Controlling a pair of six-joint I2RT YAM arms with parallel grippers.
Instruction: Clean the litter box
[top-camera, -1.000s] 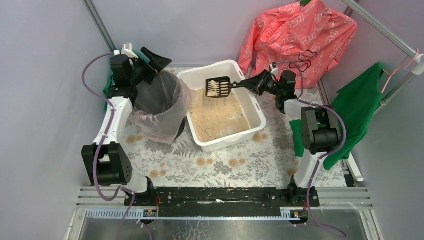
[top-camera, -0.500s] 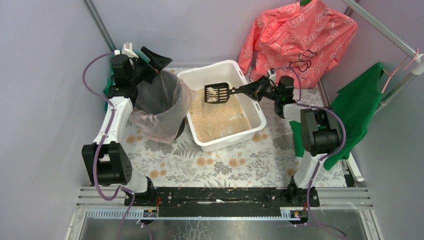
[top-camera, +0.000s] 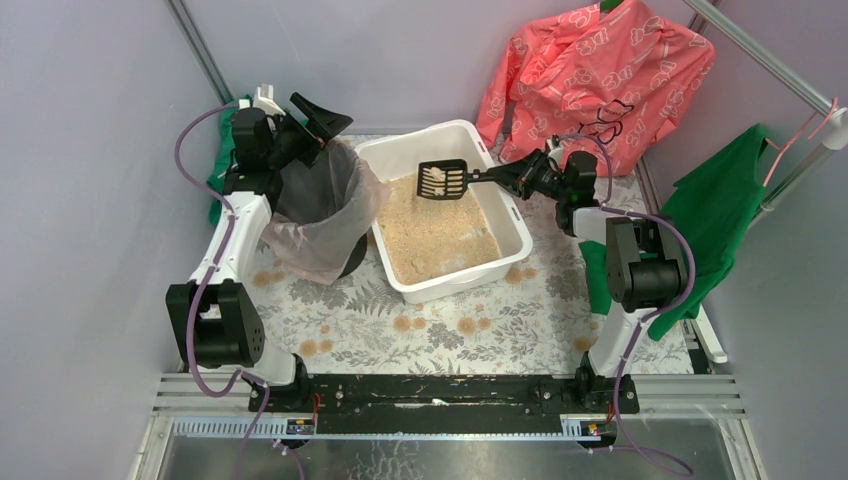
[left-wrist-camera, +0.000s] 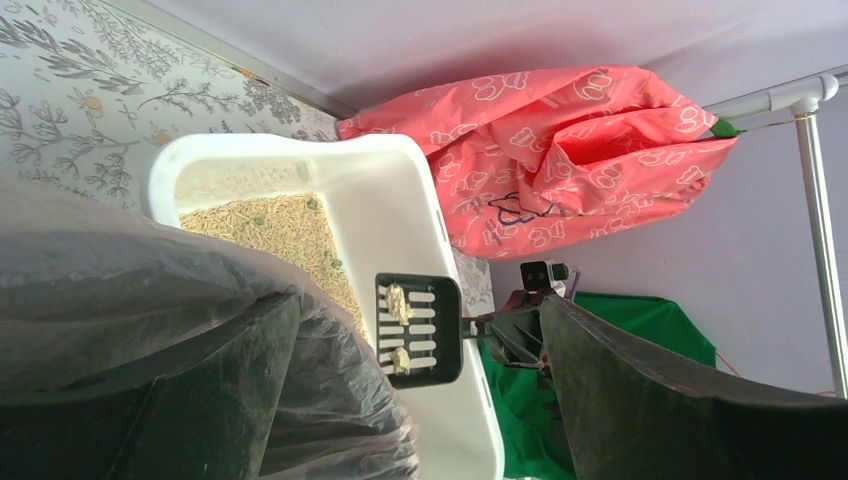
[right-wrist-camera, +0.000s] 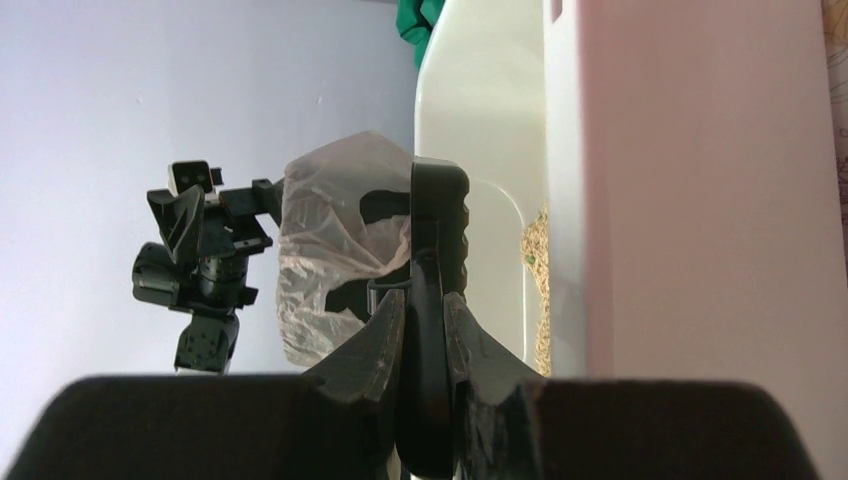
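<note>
A robot's right gripper (top-camera: 508, 176) is clenched on the handle of a black slotted scoop (top-camera: 444, 180), which hangs level above the far end of the litter box (top-camera: 462, 278). The white tub sits askew at the far middle of the flower-patterned table (top-camera: 440, 330), with tan grains covering its floor. Pale clumps (left-wrist-camera: 397, 301) lie on the scoop's slats. There are two of them.

The left gripper (top-camera: 322, 125) hangs released, jaws wide apart, over the far rim of a black bin (top-camera: 322, 210). The bin stands just beside the tub's left wall near the table's far left corner. Its clear bag (top-camera: 300, 250) spills over the rim and hides what is inside.

From the right wrist the scoop is seen edge-on, so its load is hidden, and the fingers (right-wrist-camera: 381, 340) pinch the handle from both sides. From the left wrist that arm's own fingers (left-wrist-camera: 640, 400) are dark blurs at the frame's bottom, one in front of the bag.

A pink garment (top-camera: 600, 75) hangs behind the tub's far right corner. A green cloth (top-camera: 725, 215) drapes at the table's right edge, partly behind the right arm.
</note>
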